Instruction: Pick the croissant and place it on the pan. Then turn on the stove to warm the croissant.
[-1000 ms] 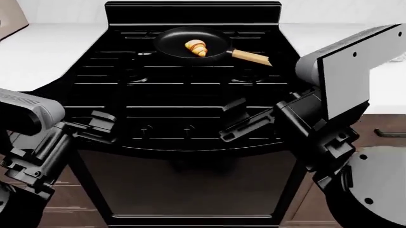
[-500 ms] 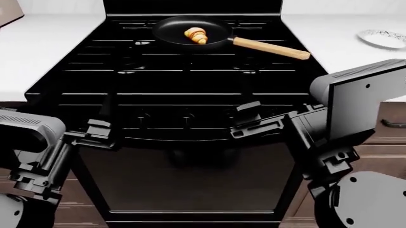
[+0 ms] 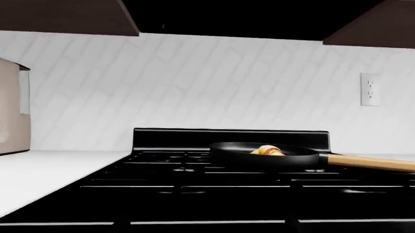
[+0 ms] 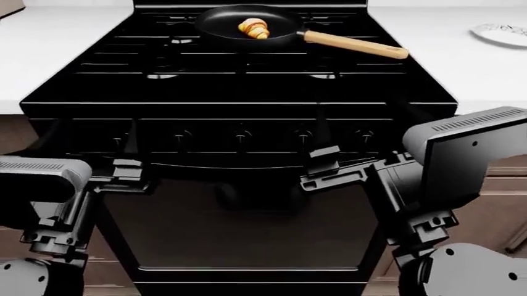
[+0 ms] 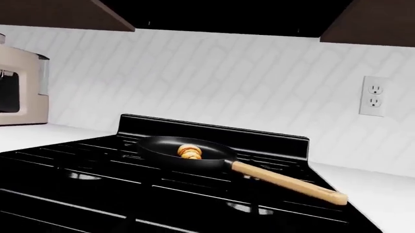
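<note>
Croissant [image 4: 253, 28] sits inside the pan [image 4: 222, 24], on a back burner of the stove [image 4: 247, 86], so the first job looks done. What is left is turning a knob. The knobs [image 4: 241, 135] run in a row along the stove's front edge. The right gripper [image 4: 323, 165] is just below that row, near the knobs on the right side. The left gripper [image 4: 123, 171] is low by the stove's left front corner. Both hold nothing, but it is too dark to tell how far apart either one's jaws are.

To do this well, pick the knob that goes with the pan's burner, grab it straight on, and turn it slowly.

The croissant is small, golden brown and curved, with darker stripes. The pan is round and black, with a long light wooden handle [image 4: 354, 44] pointing right. A white plate [image 4: 500, 34] is on the counter [image 4: 461, 68], well apart from the pan.
</note>
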